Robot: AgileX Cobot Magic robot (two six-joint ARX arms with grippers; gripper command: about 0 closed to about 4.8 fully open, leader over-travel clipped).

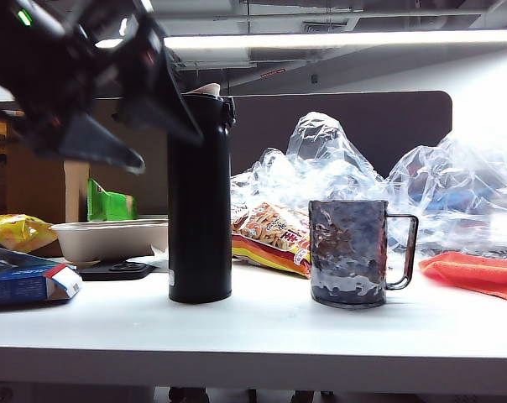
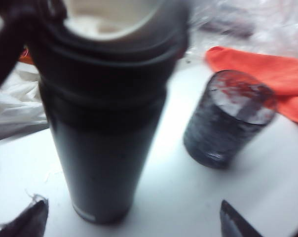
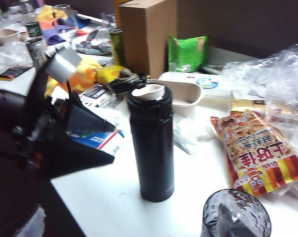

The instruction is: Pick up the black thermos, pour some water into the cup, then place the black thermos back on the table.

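The black thermos (image 1: 200, 201) stands upright on the white counter (image 1: 262, 327), lid flipped back so the pale spout shows at the top. The left gripper (image 1: 140, 126) hangs up beside the thermos's upper part, on its left in the exterior view, fingers spread wide and holding nothing — one dark finger overlaps the flask's shoulder in that view, though contact cannot be told. From the left wrist, the thermos (image 2: 107, 123) fills the space ahead between the two fingertips (image 2: 25, 222), not yet clasped. The cup (image 1: 351, 252) sits well to the thermos's right, handle turned away from it, clear of both arms. Behind lie a snack bag (image 1: 274, 238), crumpled clear plastic (image 1: 337, 164), a beige tray (image 1: 111, 238) and an orange cloth (image 1: 480, 273). The right gripper itself is out of the exterior view — its wrist camera looks down on thermos (image 3: 151, 143) and cup (image 3: 236, 216); its jaws stand wide apart.
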